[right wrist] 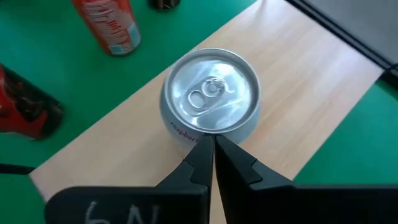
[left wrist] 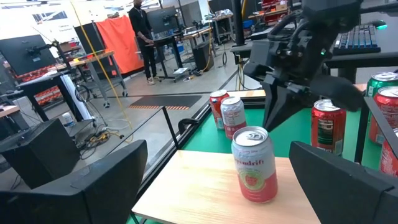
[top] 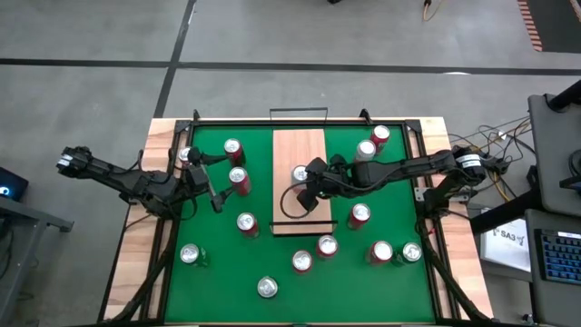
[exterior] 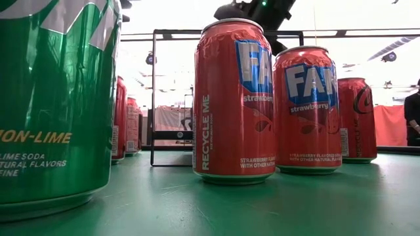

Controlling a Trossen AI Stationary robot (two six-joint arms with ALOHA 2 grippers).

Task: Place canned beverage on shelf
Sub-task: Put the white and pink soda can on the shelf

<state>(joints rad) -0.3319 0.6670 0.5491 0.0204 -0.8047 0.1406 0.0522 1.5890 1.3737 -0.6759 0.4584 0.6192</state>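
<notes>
While your right gripper [right wrist: 213,144] sits clenched, empty, just beside the can [right wrist: 211,93] on the shelf [right wrist: 298,93], your left gripper [top: 214,182] waits released.

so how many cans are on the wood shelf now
1: a pale can near the middle of the shelf, beside the shut right gripper. The rest stand on the green mat; the arm may hide some board.

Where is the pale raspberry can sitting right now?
The raspberry can stands upright on the shelf at mid-table in the high view, just left of the shut right gripper, which is beside it, not around it.
</notes>
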